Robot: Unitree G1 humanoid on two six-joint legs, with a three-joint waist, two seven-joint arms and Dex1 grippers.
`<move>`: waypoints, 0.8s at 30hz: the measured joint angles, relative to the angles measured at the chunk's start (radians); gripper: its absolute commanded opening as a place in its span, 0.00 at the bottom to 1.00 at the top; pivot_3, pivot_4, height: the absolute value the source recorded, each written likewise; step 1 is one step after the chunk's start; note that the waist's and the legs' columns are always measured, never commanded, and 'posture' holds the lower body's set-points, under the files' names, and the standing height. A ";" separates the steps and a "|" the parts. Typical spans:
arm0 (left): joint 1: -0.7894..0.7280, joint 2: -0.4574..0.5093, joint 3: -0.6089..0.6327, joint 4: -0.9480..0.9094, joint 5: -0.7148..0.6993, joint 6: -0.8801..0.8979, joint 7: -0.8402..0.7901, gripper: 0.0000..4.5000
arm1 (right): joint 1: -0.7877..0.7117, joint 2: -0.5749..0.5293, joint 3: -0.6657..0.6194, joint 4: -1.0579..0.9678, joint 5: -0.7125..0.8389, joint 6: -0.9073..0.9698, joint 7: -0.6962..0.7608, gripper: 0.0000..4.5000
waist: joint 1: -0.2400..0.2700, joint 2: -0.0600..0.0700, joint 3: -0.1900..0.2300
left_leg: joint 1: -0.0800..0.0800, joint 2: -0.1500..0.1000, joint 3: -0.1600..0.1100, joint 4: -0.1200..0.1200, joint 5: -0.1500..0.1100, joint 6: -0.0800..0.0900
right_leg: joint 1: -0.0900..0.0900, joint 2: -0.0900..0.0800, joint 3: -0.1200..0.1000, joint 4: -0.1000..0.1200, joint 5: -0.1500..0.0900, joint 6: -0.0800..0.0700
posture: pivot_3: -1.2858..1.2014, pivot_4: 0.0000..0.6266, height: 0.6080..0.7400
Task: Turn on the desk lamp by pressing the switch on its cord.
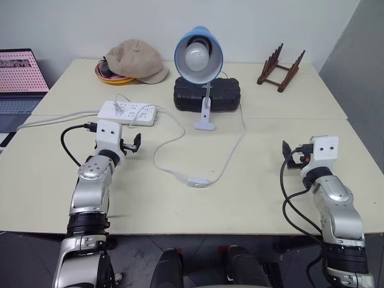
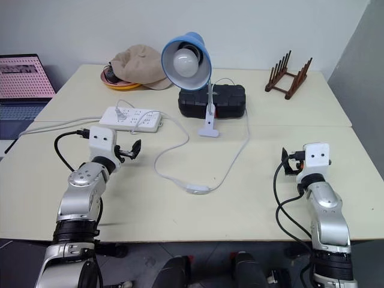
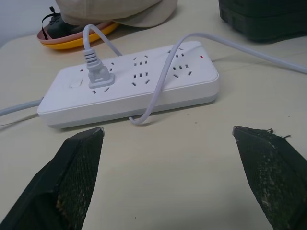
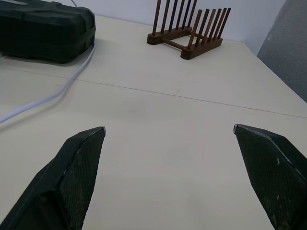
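Left gripper [image 3: 168, 177] and right gripper [image 4: 168, 177]: fingers fully spread, holding and touching nothing. One desk lamp [image 1: 198, 57] stands mid-desk toward the rear edge. One cord [image 1: 231, 153] loops forward. One switch [image 1: 198, 181] lies between the grippers, nearer the front edge of the desk [image 1: 252, 204]. One power strip [image 1: 128, 112] lies ahead of the left gripper.

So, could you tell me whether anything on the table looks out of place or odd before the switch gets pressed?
Nothing looks damaged or spilled. The one oddity is a beige cap lying over an orange dish at the back. The desk lamp stands upright, unlit, and its cord loops loosely to the switch.
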 measured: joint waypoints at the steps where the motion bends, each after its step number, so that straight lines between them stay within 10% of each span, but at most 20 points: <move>1: -0.002 0.000 0.000 0.002 -0.001 0.000 -0.003 1.00 | -0.001 0.002 0.002 -0.003 0.000 0.000 0.000 1.00 | 0.000 0.000 0.000 | 0.000 0.000 0.000 0.000 0.000 0.000 | 0.000 0.000 0.000 0.000 0.000 0.000 | 0.52 0.24 1.00; 10: -0.012 0.085 -0.001 -0.008 -0.050 0.010 -0.166 1.00 | -0.031 -0.105 0.039 -0.002 0.040 0.002 0.162 1.00 | -0.001 0.000 0.000 | 0.000 0.000 0.000 0.000 0.000 0.000 | 0.000 0.000 0.000 0.000 -0.001 -0.001 | 0.52 0.24 1.00; 24: -0.054 0.441 -0.268 -0.375 -0.302 0.205 -0.993 1.00 | -0.250 -0.310 0.448 -0.010 0.239 0.158 0.872 1.00 | -0.012 0.000 0.003 | -0.001 0.001 0.000 -0.001 0.000 0.000 | -0.002 0.001 -0.001 -0.001 -0.005 -0.008 | 0.52 0.24 1.00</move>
